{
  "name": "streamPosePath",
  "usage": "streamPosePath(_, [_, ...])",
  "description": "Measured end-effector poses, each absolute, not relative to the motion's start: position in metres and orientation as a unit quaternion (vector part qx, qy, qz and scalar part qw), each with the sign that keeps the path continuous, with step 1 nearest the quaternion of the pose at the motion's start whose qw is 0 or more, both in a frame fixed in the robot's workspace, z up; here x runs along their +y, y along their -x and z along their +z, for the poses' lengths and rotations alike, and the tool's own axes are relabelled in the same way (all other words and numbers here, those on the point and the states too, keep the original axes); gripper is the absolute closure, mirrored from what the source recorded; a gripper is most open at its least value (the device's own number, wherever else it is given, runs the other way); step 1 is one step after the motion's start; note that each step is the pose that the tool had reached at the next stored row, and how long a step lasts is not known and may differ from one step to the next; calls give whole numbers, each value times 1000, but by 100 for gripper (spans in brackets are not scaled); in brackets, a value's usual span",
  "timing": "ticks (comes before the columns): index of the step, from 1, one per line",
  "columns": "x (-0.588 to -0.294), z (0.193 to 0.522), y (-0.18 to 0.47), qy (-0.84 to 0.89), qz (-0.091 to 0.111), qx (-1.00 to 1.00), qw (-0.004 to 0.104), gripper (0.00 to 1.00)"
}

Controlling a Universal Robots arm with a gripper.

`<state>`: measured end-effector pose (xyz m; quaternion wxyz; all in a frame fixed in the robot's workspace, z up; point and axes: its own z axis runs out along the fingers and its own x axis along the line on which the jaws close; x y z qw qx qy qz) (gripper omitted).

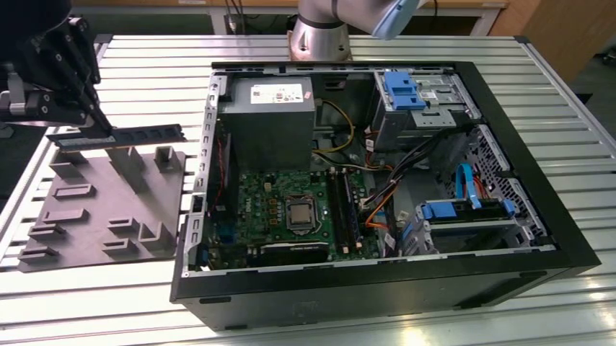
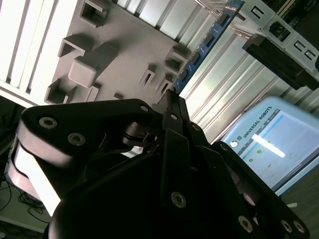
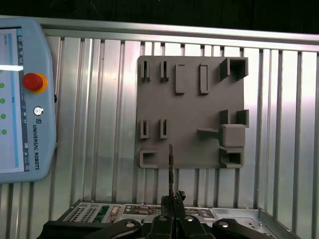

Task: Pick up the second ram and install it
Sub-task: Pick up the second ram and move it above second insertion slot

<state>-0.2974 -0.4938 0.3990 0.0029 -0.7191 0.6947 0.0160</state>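
Pick-up stage of the task, judged complete; installation not yet done. The claw (image 1: 97, 124), black and of jointed metal links, is closed on the second ram (image 1: 125, 135), pinching it between its ends so that the stick juts out on both sides of the fingertips. The stick is a thin, flat, long rectangle of dark circuit board with a row of small chips. In the first wrist view it appears edge-on (image 3: 171, 164) as a narrow line running straight out from the claw (image 3: 172, 196).

Below the claw lies the grey holder tray (image 1: 97, 216), matte, square and moulded with raised blocks and slotted cradles. The stick appears to hang well clear of it. The tray rests on the ribbed aluminium worktop (image 1: 97, 303).

Well apart from the claw, beside the tray, stands the open computer case (image 1: 539, 238) with its green motherboard (image 1: 270, 194) and long black memory slots (image 1: 344, 209). Seating calls for the stick's long edge to align parallel with a free slot, then firm, even pressure.
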Motion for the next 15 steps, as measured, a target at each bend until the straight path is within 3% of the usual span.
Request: streamPosePath(15, [-493, 399, 285, 719, 16, 695, 3, 89])
